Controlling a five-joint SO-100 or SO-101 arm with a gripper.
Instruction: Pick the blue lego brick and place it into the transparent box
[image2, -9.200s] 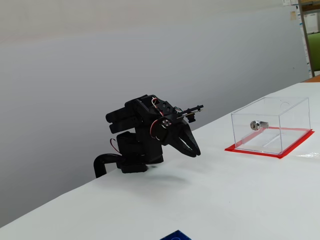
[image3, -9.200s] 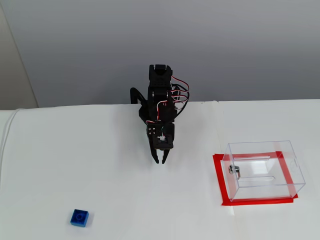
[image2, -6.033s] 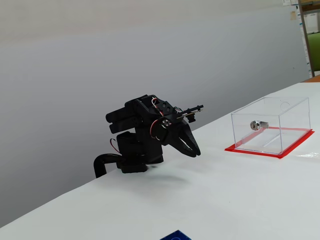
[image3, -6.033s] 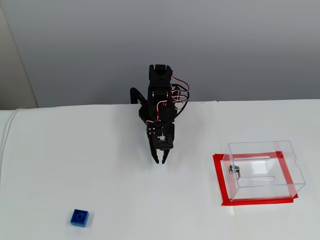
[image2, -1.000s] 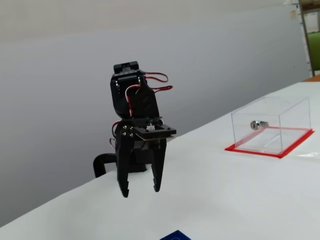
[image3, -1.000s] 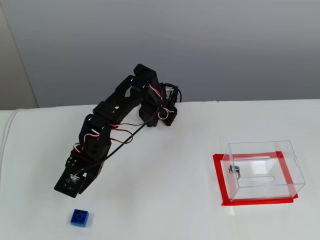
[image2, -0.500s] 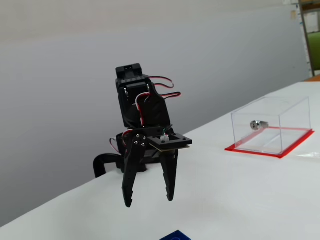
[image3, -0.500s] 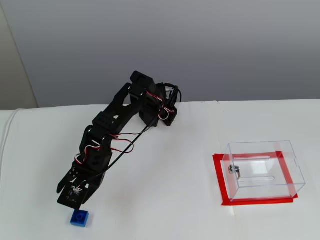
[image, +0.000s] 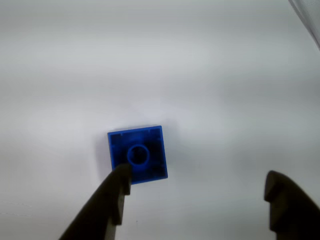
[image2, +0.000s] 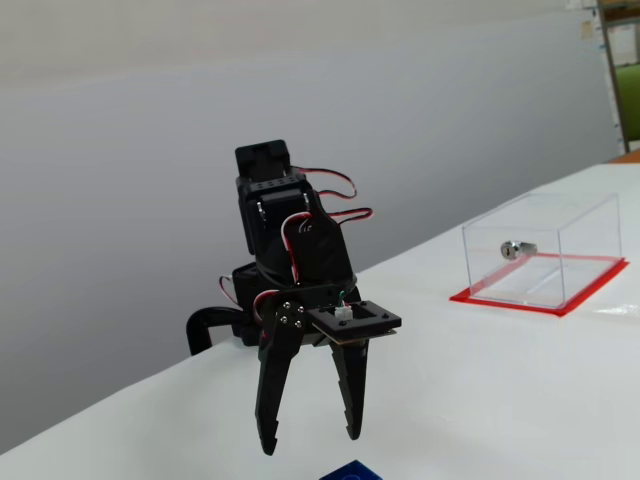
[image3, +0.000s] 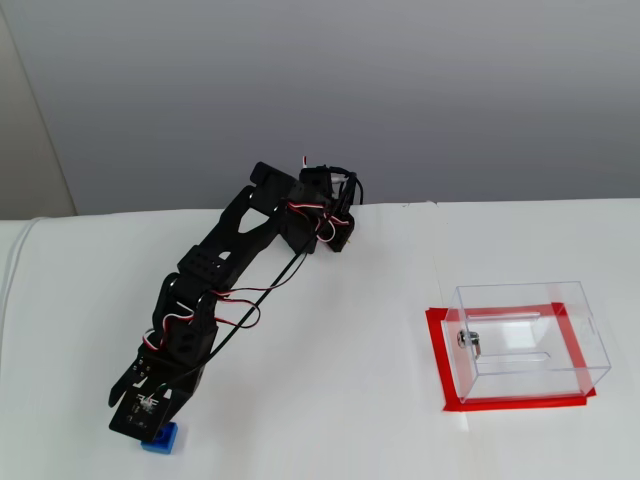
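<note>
Brick: the brick (image: 137, 153) is lying flat on the desk (image3: 330, 400), far left in the high fixed view, directly under your jaws.
Jaws: you are holding the gripper (image: 195, 195) spread wide, its left finger overlapping the brick's corner, so shifting left looks needed.
Box: the box (image3: 528, 338) is standing well apart, empty, with a small metal lock in its wall.

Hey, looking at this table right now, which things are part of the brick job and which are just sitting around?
Part of the job:
- blue brick, on the table below the open gripper
- clear box on its red sheet

Just lying about:
- small silver metal lock on the box's wall
- white table itself
</note>
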